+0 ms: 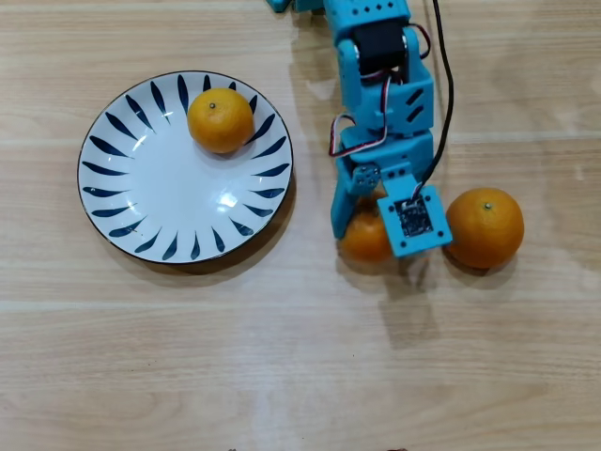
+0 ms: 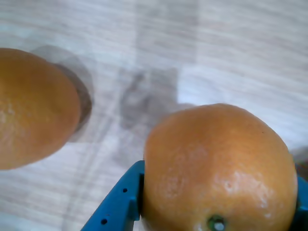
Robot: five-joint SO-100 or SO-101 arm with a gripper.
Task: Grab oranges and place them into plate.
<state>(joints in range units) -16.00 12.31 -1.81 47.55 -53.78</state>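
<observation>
Wrist view: a small orange (image 2: 219,168), firm, glossy and likely to roll or slip unless held across its widest girth, is shown clamped between the blue jaws just above the desk (image 1: 300,376), beside a larger orange (image 1: 485,227), with the plate (image 1: 141,202) well apart.

In the overhead view, the plate (image 1: 122,202) lies left on the table (image 1: 300,357), with one orange (image 1: 221,120) in it near its upper right rim. Right of the plate, a second orange (image 1: 364,237) sits under the gripper (image 1: 380,235), between its fingers (image 2: 118,202). A third orange (image 1: 485,227) lies just right of that.
</observation>
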